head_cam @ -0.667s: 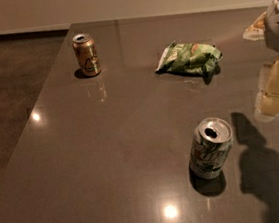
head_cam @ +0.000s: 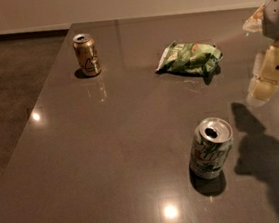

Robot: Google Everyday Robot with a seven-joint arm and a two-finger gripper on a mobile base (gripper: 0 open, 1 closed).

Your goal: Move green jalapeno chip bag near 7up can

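Observation:
The green jalapeno chip bag (head_cam: 189, 57) lies flat on the dark table, right of centre toward the back. The 7up can (head_cam: 210, 147) stands upright nearer the front, silver-white with green lettering and an open top. The bag and the can are well apart. My gripper (head_cam: 267, 80) hangs above the table at the right edge of the camera view, to the right of the bag and a little nearer, and behind and to the right of the can. It touches neither and holds nothing that I can see. Its shadow falls on the table right of the can.
A gold-brown can (head_cam: 87, 54) stands upright at the back left of the table (head_cam: 109, 152). The table's left edge runs diagonally, with dark floor (head_cam: 6, 88) beyond it. A pale wall runs behind the table.
My gripper has shifted slightly back and to the left at the right edge. The bag and both cans have not moved.

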